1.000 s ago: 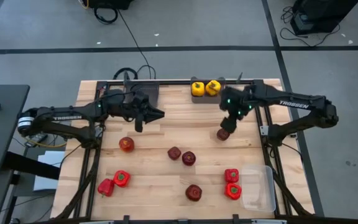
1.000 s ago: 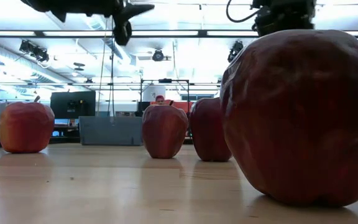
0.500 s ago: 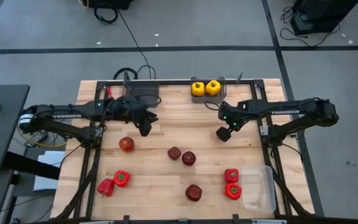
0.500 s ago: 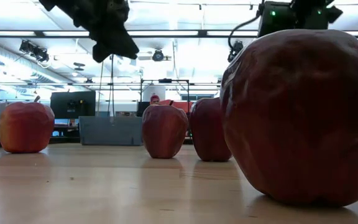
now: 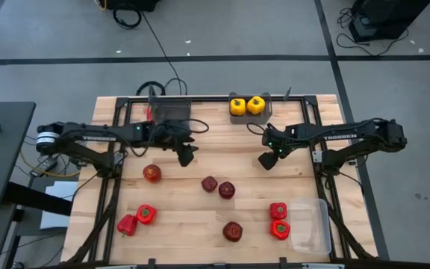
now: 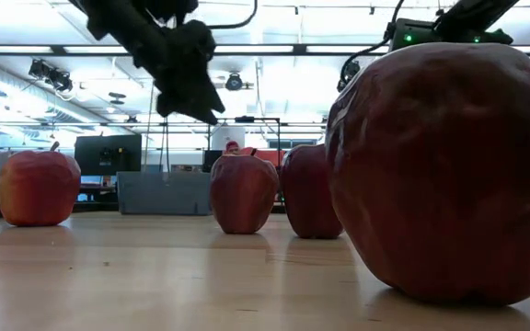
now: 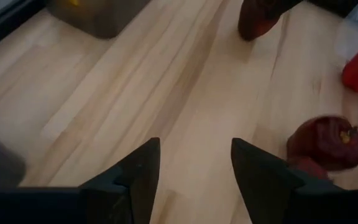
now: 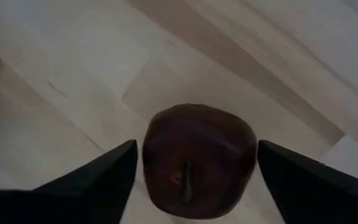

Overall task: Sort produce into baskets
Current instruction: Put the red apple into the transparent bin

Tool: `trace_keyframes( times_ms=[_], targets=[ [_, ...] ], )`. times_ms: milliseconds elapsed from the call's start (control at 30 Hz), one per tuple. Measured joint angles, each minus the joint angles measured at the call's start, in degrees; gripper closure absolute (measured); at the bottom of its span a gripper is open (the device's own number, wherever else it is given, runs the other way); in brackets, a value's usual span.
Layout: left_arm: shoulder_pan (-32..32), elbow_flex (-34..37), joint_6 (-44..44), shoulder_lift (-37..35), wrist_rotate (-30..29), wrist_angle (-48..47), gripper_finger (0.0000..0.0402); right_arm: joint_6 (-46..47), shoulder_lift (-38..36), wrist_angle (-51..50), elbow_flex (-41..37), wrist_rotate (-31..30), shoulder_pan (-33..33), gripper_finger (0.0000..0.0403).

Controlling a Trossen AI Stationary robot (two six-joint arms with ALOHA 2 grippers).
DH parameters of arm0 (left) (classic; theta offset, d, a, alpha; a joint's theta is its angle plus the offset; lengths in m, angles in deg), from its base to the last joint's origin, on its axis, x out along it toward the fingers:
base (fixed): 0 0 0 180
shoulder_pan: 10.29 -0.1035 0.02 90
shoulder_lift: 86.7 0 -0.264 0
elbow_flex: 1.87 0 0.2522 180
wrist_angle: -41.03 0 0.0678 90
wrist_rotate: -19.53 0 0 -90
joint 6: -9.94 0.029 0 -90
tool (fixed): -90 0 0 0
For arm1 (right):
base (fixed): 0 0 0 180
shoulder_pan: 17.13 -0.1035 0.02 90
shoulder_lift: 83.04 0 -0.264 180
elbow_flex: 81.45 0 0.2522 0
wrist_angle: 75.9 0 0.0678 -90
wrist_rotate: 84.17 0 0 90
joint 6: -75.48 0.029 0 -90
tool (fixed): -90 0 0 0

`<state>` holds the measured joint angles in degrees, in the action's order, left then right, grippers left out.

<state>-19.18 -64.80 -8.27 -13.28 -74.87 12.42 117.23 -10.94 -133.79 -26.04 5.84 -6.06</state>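
My right gripper [image 5: 266, 160] is open over a dark red apple [image 8: 197, 162] that rests on the table right of centre. Its fingers stand on either side of the apple. My left gripper [image 5: 187, 156] is open and empty above bare wood left of centre, and it also shows in the low view [image 6: 191, 92]. Other apples lie at the left [image 5: 151, 173], middle [image 5: 210, 183] [image 5: 226, 190] and near edge [image 5: 233, 231]. Red peppers lie near left [image 5: 146, 214] and near right [image 5: 278, 211]. Two yellow peppers [image 5: 246, 105] sit in a dark bin at the far edge. My right gripper comes at the apple from above, slanting, one finger [image 8: 104, 180] on each side of it. A thin gap shows at one side. I cannot tell whether the other finger [image 8: 297, 180] touches the apple's side [image 8: 250, 155].
A second dark bin [image 5: 172, 112] stands at the far edge behind my left gripper. A clear plastic tray [image 5: 318, 237] lies at the near right corner. One apple [image 6: 440, 175] sits close before the low camera and hides much of the table's right side.
My right gripper has gone toward the table's near edge and down over the apple, which has stayed in place. My left gripper has gone toward the near edge and down, then a little toward the table's right.
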Motion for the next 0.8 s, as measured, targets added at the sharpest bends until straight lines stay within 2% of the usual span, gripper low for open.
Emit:
trace_keyframes(
  times_ms=[200,300,533,633,800],
  targets=[
    [0.00,0.00,-0.24,1.87,0.08,2.93,0.0198,0.08,0.00,-0.66,0.38,4.58,0.77,0.0157],
    [0.16,0.00,-0.41,1.92,0.88,3.02,0.0198,0.10,0.02,-3.10,2.55,5.83,0.21,0.0183],
    [1.27,0.00,-2.25,1.92,3.01,3.01,0.0198,1.52,0.00,-16.39,15.26,5.58,-5.57,0.0183],
    [2.05,0.00,-3.01,1.92,1.50,3.37,0.0198,5.51,-0.08,-21.89,20.80,3.96,-11.35,0.0183],
    [2.70,0.00,-4.63,1.92,-0.77,5.79,0.0198,17.10,-0.09,-26.04,25.10,2.64,-23.54,0.0183]
  ],
)
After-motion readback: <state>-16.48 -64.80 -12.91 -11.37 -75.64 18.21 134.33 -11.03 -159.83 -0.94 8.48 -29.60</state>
